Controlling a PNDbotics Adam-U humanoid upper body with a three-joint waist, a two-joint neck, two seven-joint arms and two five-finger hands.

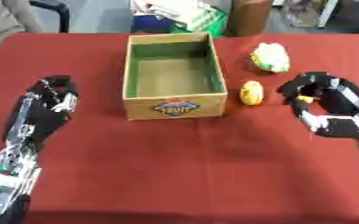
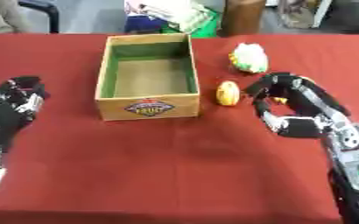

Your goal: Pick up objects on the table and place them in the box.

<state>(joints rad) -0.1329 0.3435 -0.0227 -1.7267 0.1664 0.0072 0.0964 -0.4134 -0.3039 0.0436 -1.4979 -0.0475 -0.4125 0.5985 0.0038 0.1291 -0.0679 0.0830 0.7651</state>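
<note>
We see the desk (image 1: 182, 175) under a red cloth, with an open cardboard box (image 1: 175, 107) standing near its far edge, about midway between the left and right edges. The box is upright and shows a green lining and a printed label on its near wall.

A small yellow object (image 1: 251, 92) lies just beside the box's near right corner, apart from it. A larger white-and-green object (image 1: 270, 57) lies beyond it, toward the far right corner.

The right robot hand (image 2: 278, 94) sits just right of the yellow object with fingers curled; a bit of yellow shows inside them, and we cannot tell whether they hold anything.

The left robot hand (image 1: 52, 94) is near the left edge, fingers bent, nothing in it.
</note>
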